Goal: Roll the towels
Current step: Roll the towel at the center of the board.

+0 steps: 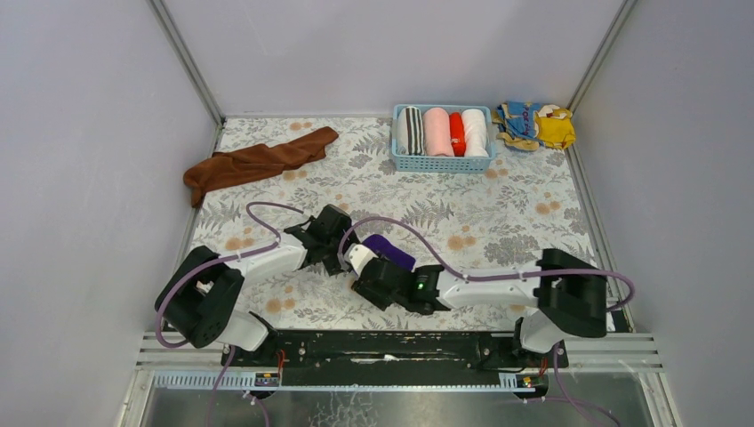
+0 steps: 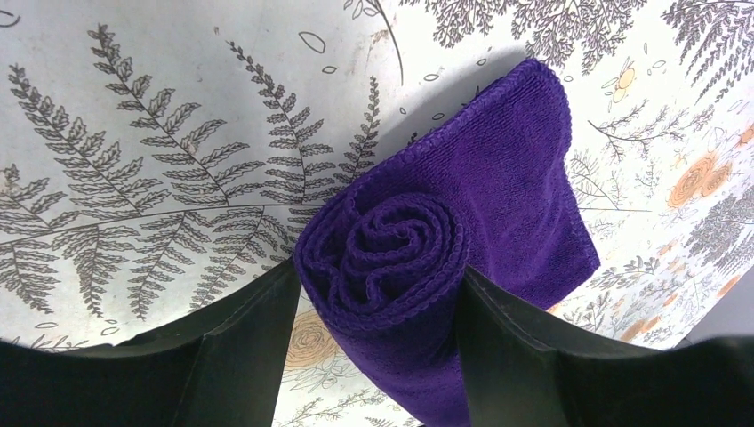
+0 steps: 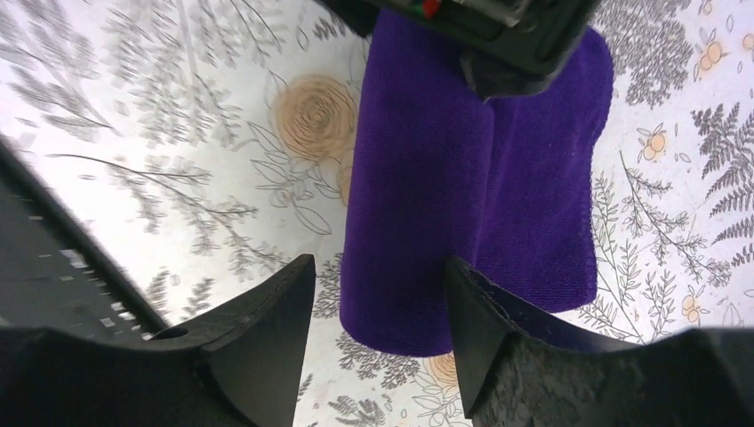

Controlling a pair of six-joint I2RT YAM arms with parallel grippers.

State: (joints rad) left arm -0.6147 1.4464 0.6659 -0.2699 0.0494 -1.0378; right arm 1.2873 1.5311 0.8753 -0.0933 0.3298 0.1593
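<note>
The deep purple towel (image 1: 391,252) lies mid-table, partly rolled, with a flat tail beside the roll. In the left wrist view its spiral end (image 2: 387,253) sits between my left gripper's (image 2: 378,269) fingers, which press on both sides of the roll. My left gripper (image 1: 342,252) is shut on it. My right gripper (image 3: 378,261) is open and straddles the roll's other end (image 3: 409,222), with a gap at its left finger (image 3: 267,338). In the top view the right gripper (image 1: 373,271) is just in front of the towel. The rust-brown towel (image 1: 258,163) lies crumpled at the back left.
A blue basket (image 1: 442,163) at the back holds striped, pink, red and white rolled towels. A yellow-and-blue patterned cloth (image 1: 536,124) lies to its right. Grey walls enclose the table on the left, back and right.
</note>
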